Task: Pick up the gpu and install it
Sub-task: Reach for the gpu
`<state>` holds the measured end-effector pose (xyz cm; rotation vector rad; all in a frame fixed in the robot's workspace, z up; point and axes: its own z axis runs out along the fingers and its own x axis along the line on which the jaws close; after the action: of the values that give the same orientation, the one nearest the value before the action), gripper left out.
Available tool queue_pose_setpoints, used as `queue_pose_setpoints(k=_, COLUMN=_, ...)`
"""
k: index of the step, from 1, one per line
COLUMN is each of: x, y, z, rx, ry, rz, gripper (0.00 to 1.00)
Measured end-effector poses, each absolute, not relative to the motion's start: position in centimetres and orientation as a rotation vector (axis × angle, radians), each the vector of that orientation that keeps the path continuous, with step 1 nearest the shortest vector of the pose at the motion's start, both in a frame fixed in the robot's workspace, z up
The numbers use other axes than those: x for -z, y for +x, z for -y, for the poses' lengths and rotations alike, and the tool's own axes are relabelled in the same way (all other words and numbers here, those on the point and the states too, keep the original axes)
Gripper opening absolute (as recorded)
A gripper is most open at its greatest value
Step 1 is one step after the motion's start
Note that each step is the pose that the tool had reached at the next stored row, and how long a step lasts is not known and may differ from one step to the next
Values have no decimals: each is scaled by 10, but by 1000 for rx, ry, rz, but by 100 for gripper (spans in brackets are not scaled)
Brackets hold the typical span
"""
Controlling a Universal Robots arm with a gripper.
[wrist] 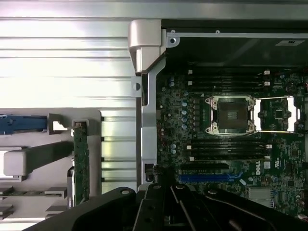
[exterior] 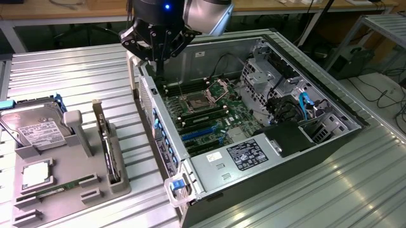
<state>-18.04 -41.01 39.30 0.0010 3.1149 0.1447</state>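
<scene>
Grey plastic holder [exterior: 66, 164] carries the gpu [exterior: 106, 142] upright on edge in its slot, at nine o'clock of the open case [exterior: 323, 80] in the exterior view. Nothing is picked up or installed yet. The gripper [exterior: 159, 71], fingers pressed together and empty, hangs over the case's rim at eleven o'clock. The gpu looks thin and dark green, with a pale tab at its twelve o'clock end.
</scene>
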Motion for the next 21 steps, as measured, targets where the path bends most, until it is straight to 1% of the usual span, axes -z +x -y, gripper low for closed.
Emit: queue_pose_setpoints(k=21, x=-392, y=-229, z=424, rx=-139, ry=-16, rz=-3116, gripper=11)
